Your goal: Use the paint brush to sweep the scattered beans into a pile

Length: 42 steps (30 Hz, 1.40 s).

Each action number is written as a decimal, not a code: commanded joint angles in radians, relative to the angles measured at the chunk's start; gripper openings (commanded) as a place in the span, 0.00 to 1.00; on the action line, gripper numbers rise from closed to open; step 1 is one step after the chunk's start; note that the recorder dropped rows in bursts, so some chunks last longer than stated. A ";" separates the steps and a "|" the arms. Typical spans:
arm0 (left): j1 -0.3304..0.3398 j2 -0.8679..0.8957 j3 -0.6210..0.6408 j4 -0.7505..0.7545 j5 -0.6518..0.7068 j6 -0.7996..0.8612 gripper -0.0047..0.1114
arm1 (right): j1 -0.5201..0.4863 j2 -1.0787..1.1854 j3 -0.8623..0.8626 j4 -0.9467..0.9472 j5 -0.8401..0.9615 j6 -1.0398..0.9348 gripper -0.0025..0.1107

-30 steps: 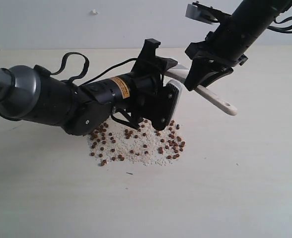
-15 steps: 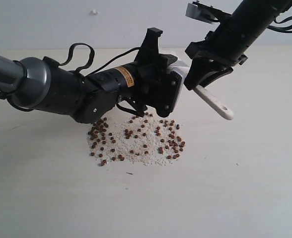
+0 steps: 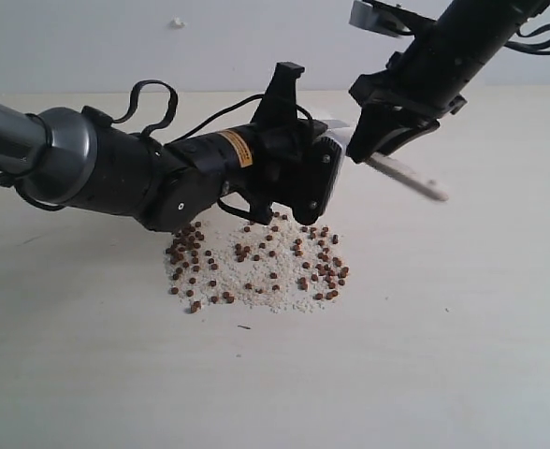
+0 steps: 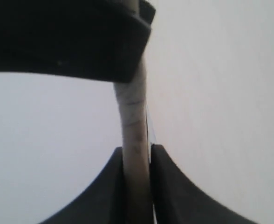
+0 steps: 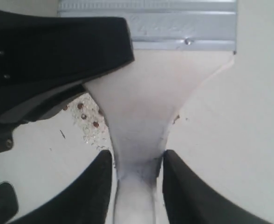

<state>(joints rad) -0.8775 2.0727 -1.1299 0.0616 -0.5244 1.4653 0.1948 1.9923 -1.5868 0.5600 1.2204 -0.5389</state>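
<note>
Left pincer (image 4: 138,149) narrow, both fingers pressed on the thin edge of the paint brush (image 5: 146,107); right pincer (image 5: 137,156) also narrow, clamped on the neck of the pale handle (image 3: 415,180), just behind where it widens toward the silver ferrule (image 5: 174,23); both pincers grip the same brush, close together, left one at the head end; brush is off the table (image 3: 443,355); free end of the handle sticks out past the right pincer, away from the left one, blurred in the exterior view; bristles hidden behind the left pincer, cannot tell if they touch anything; beans (image 3: 256,262) lie on the table directly under the left pincer, a loose flat patch mixed with white crumbs (image 3: 256,292), denser at its two sides; a few beans show beside the right pincer's finger in the right wrist view.
</note>
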 commanded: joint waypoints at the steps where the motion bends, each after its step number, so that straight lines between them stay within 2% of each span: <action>1: 0.007 -0.006 -0.002 -0.178 0.028 -0.007 0.04 | -0.003 -0.045 -0.096 -0.051 0.001 0.011 0.53; 3: 0.023 -0.007 -0.002 -0.219 0.026 -0.007 0.04 | -0.003 -0.075 -0.129 -0.133 0.001 0.020 0.59; 6: 0.055 -0.014 -0.002 -0.388 0.035 -0.007 0.04 | -0.003 -0.133 -0.142 -0.256 -0.123 0.075 0.59; 7: 0.090 -0.027 -0.002 -0.442 0.113 -0.007 0.04 | -0.003 -0.152 -0.142 -0.264 -0.180 0.095 0.59; 10: 0.214 -0.055 -0.002 -0.442 0.358 -0.082 0.04 | -0.003 -0.164 -0.142 -0.262 -0.258 0.095 0.59; 11: 0.266 -0.058 -0.002 -0.442 0.375 -0.159 0.04 | -0.003 -0.164 -0.142 -0.270 -0.273 0.095 0.59; 14: 0.350 -0.075 -0.002 -0.431 0.379 -0.362 0.04 | -0.003 -0.164 -0.142 -0.265 -0.289 0.097 0.59; 20: 0.370 -0.151 -0.002 -0.363 0.428 -0.545 0.04 | -0.003 -0.164 -0.142 -0.201 -0.322 0.102 0.57; 21: 0.366 -0.183 -0.002 -0.363 0.452 -0.576 0.04 | -0.003 -0.164 -0.142 -0.171 -0.325 0.203 0.56; 22: 0.366 -0.209 -0.004 -0.365 0.494 -0.601 0.04 | -0.003 -0.164 -0.142 -0.170 -0.313 0.389 0.56; 24: 0.368 -0.233 -0.019 -0.373 0.569 -0.647 0.04 | 0.001 -0.164 -0.142 -0.183 -0.285 0.436 0.56; 26: 0.373 -0.246 -0.046 -0.406 0.687 -0.664 0.04 | 0.018 -0.164 -0.142 -0.277 -0.261 0.446 0.56; 29: 0.372 -0.250 -0.089 -0.466 0.834 -0.657 0.04 | 0.056 -0.164 -0.120 -0.573 -0.229 0.608 0.56; 30: 0.372 -0.250 -0.105 -0.524 0.899 -0.633 0.04 | 0.084 -0.164 -0.086 -0.787 -0.199 0.723 0.56; 32: 0.372 -0.250 -0.105 -0.621 0.949 -0.544 0.04 | 0.112 -0.164 -0.048 -0.952 -0.164 0.813 0.56; 34: 0.378 -0.250 -0.105 -0.756 1.025 -0.418 0.04 | 0.139 -0.164 -0.006 -1.070 -0.134 0.882 0.56; 36: 0.393 -0.250 -0.105 -0.959 1.145 -0.224 0.04 | 0.164 -0.164 0.041 -1.143 -0.124 0.919 0.56; 39: 0.443 -0.248 -0.101 -1.226 1.374 0.026 0.04 | 0.185 -0.178 0.123 -1.071 -0.176 0.877 0.56; 42: 0.521 -0.246 -0.101 -1.368 1.546 0.132 0.04 | 0.188 -0.206 0.188 -0.748 -0.284 0.610 0.56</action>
<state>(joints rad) -0.4171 1.8346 -1.2274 -1.1464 0.8846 1.4691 0.3735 1.8198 -1.4476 -0.4141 1.0252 0.2571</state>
